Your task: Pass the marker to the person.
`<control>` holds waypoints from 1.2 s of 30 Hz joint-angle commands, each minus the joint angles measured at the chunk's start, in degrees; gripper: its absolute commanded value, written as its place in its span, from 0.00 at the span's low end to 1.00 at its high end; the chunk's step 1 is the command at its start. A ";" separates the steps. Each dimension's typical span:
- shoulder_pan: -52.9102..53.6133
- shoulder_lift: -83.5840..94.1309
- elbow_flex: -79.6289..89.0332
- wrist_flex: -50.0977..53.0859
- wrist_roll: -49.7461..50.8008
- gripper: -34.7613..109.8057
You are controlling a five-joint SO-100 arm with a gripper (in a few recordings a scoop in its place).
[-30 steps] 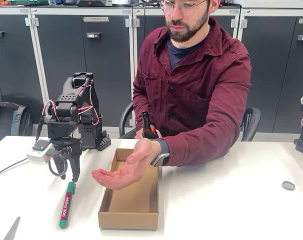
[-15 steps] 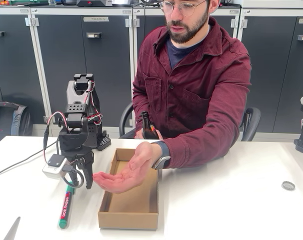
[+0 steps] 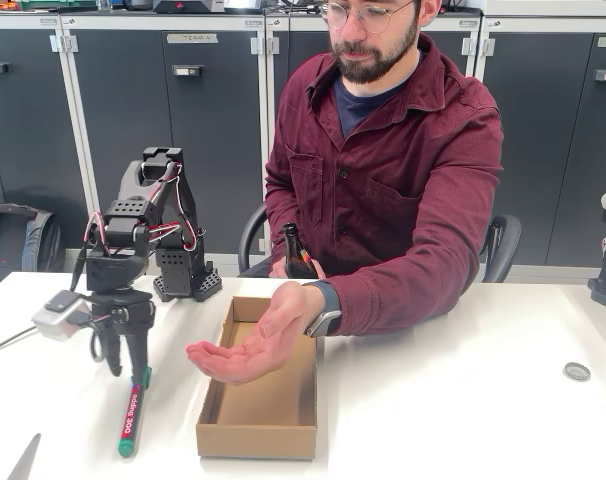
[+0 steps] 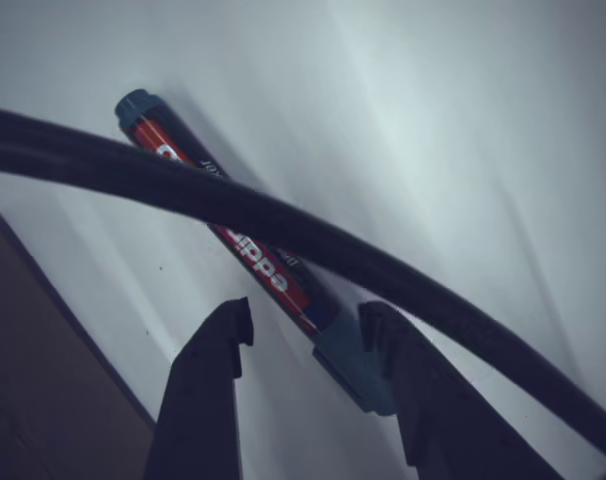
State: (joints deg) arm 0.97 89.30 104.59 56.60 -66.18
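Observation:
The green marker (image 3: pixel 131 413) with its red label lies flat on the white table, left of the cardboard box. My gripper (image 3: pixel 126 370) points down over the marker's far end, open and holding nothing. In the wrist view the marker (image 4: pixel 233 235) runs diagonally, and its green end lies between the two fingers of the gripper (image 4: pixel 308 318), closer to the right finger (image 4: pixel 418 390). A black cable crosses that view and hides part of the marker. The person (image 3: pixel 393 170) sits behind the table with an open palm (image 3: pixel 245 352) held face up over the box.
An open cardboard box (image 3: pixel 257 432) sits at the table's front centre, and its edge (image 4: pixel 43 390) shows lower left in the wrist view. A brown bottle (image 3: pixel 296 256) stands behind the box. A bottle cap (image 3: pixel 577 371) lies far right. A grey pointed object (image 3: pixel 23 460) lies front left.
The gripper swung right towards the person's hand, then back left and a little lower over the marker's far end. The marker and the palm have stayed put.

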 commanded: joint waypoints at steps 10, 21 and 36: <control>-2.11 7.56 -2.20 11.60 -19.78 0.42; -0.70 6.50 -7.38 21.45 -30.41 0.45; -8.70 -3.08 -10.55 18.98 -25.58 0.44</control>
State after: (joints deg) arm -5.45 84.20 94.04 78.31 -92.81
